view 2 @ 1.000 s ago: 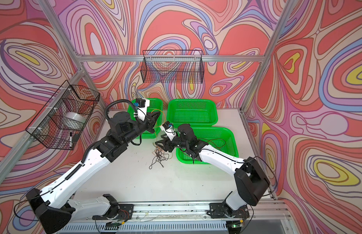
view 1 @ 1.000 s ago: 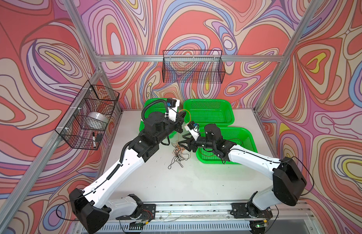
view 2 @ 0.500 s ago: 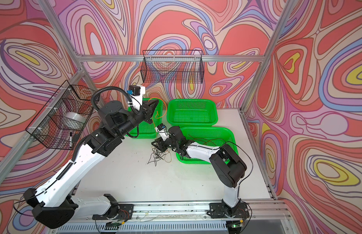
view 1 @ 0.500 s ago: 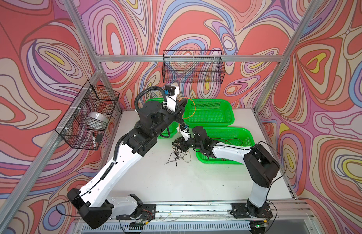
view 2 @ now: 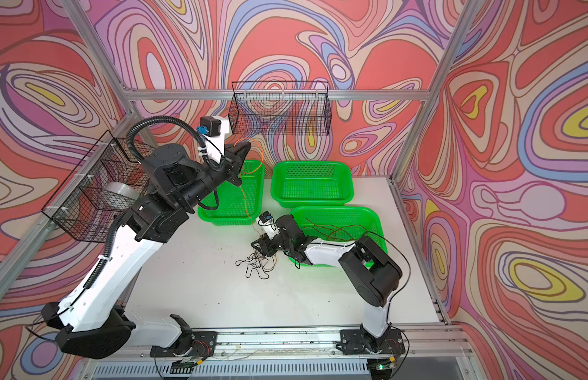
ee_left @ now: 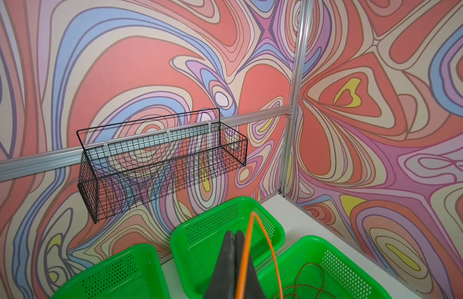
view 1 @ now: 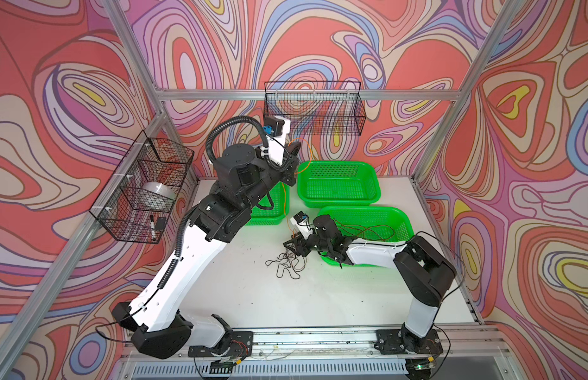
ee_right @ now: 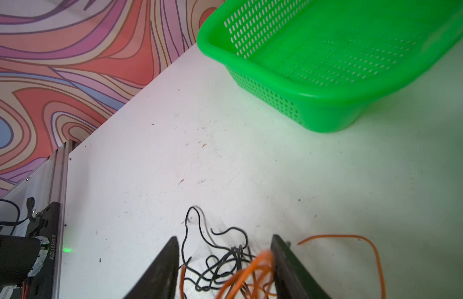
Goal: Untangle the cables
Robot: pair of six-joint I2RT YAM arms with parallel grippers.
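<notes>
**White table**, seen from its front edge. Three green baskets stand on it: a left basket and a middle basket along the back, and a right basket just in front of the middle one. A tangle of thin black cables lies on the bare surface near the right basket. An orange cable curls through the tangle and beside it. Small dark specks dot the tabletop.
</notes>
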